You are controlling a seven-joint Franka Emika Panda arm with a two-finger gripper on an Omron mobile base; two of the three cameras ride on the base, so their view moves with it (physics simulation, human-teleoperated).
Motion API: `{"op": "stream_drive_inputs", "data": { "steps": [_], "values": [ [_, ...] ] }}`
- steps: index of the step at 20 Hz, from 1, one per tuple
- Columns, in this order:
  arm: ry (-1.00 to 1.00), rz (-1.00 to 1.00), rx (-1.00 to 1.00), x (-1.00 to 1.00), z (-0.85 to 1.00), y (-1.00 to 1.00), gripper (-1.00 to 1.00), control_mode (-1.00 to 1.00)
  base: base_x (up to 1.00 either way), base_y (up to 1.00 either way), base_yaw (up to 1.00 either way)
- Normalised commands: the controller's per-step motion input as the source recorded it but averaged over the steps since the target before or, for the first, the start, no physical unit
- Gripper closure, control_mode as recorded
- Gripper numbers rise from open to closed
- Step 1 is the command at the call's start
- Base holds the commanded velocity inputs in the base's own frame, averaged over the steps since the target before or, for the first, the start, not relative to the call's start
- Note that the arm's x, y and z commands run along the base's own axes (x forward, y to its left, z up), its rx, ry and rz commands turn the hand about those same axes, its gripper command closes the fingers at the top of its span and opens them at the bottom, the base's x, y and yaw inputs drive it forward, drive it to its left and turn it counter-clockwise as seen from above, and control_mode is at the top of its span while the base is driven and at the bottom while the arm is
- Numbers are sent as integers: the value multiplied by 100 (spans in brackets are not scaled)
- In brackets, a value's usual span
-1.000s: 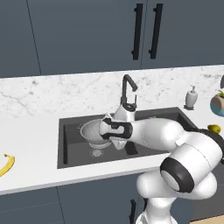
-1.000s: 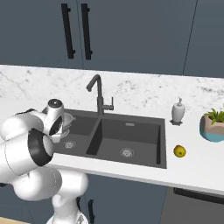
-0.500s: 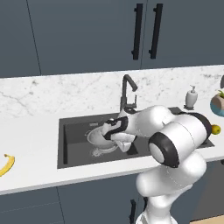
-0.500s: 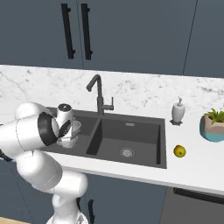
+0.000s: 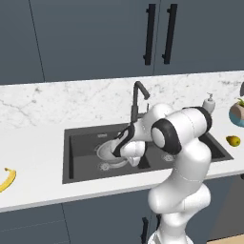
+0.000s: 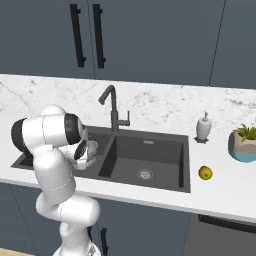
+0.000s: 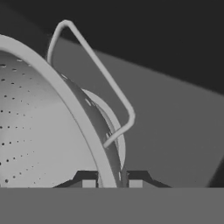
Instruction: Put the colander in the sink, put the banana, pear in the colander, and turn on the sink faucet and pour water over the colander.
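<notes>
Fingers [image 7: 89, 183] pinch the colander [image 7: 48, 127] rim, one tip inside, one outside, below its wire handle. Left to right: banana [image 5: 6, 179] on the counter left of the sink [image 5: 81, 143]; colander low in the left basin; faucet [image 5: 137, 101]; pear [image 5: 233, 141] on the counter right.

Soft, even light filled both base views, with no hard shadows and no glare on the white marbled stone counter [image 5: 43, 109]. The dark charcoal rectangular double-basin sink [image 6: 150, 155] stayed dim, its floor detail faint. In the hand view, the round silver-grey perforated metal colander [image 7: 39, 127] at left was brightest, shading darker toward its rim; the upper frame was near black. All 3 pictures looked slightly soft.
</notes>
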Motion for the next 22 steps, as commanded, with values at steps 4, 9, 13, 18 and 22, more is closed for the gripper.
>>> {"op": "stream_drive_inputs", "data": {
  "steps": [4, 9, 13, 18, 22],
  "values": [
    [0, 0, 0, 23, -27, -7, -100, -100, 0, 0, 0],
    [-1, 0, 0, 0, 0, -3, -100, -100, 0, 0, 0],
    [-10, 0, 0, -14, 48, -3, -100, -100, 0, 0, 0],
    [-6, 0, 0, -37, 97, 0, -100, -100, 0, 0, 0],
    [0, 8, 0, -64, 100, 11, -100, -100, 0, 0, 0]
  ]
}}
